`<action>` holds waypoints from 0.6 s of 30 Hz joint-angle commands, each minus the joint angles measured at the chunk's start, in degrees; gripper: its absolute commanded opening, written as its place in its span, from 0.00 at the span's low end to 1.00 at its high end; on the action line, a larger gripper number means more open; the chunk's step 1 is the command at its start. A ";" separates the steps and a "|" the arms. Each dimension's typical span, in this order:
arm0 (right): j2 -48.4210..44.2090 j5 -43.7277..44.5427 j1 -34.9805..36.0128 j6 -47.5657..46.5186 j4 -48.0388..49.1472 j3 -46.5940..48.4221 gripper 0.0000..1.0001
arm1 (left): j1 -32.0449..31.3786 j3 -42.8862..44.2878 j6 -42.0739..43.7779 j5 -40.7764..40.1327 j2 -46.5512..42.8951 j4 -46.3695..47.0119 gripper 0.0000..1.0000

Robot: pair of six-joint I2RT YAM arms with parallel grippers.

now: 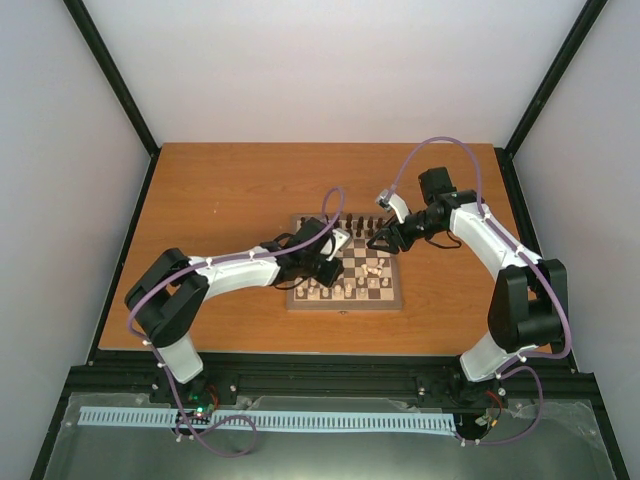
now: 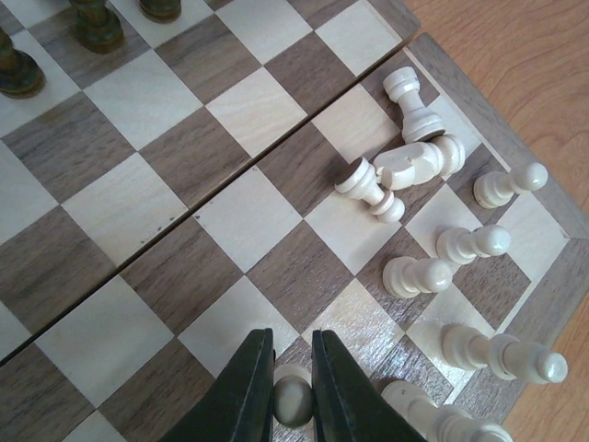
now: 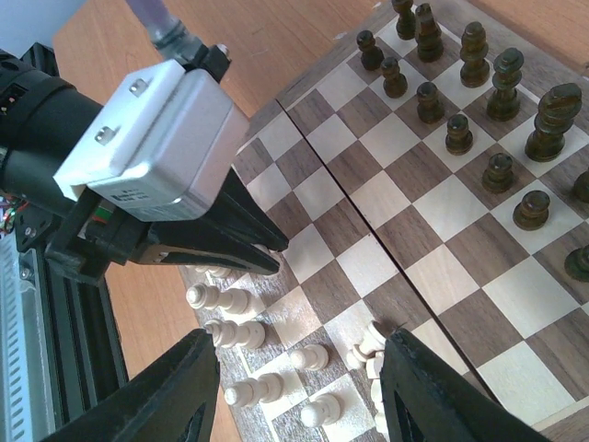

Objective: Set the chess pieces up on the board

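Observation:
The board (image 1: 345, 304) lies mid-table. Dark brown pieces (image 3: 460, 101) stand in two rows on its far side. My left gripper (image 2: 292, 337) is shut on a cream pawn (image 2: 293, 401), holding it upright low over a near-row square; it also shows in the right wrist view (image 3: 273, 258). Cream pawns (image 2: 417, 274) and taller cream pieces (image 2: 502, 354) stand beside it. Three cream pieces (image 2: 405, 161) lie toppled in a heap. My right gripper (image 3: 299, 343) hangs half open and empty above the cream side, over that heap (image 3: 368, 343).
The board's brown border (image 2: 543, 198) and the bare orange table (image 1: 230, 200) lie around it. The left arm (image 1: 240, 270) reaches over the board's left edge, the right arm (image 1: 470, 225) over its right. The middle squares (image 3: 414, 221) hold no pieces.

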 commanded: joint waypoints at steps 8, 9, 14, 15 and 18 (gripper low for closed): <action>0.20 -0.98 -0.15 -1.83 -0.29 -0.43 0.50 | -1.59 3.66 2.71 1.28 2.54 -2.60 0.14; 0.35 -1.00 -0.12 -1.92 -0.43 -0.42 0.50 | -1.78 3.81 2.81 1.14 2.69 -2.81 0.14; 0.89 -1.18 -0.11 -2.02 -0.81 -0.26 0.50 | -2.21 3.85 3.02 0.15 2.66 -3.58 0.14; 1.02 -1.16 -0.11 -2.09 -0.83 -0.21 0.50 | -2.24 3.90 3.04 0.04 2.70 -3.70 0.14; 1.20 -1.34 -0.13 -2.24 -1.09 -0.04 0.50 | -2.26 3.90 3.10 0.11 2.64 -3.88 0.14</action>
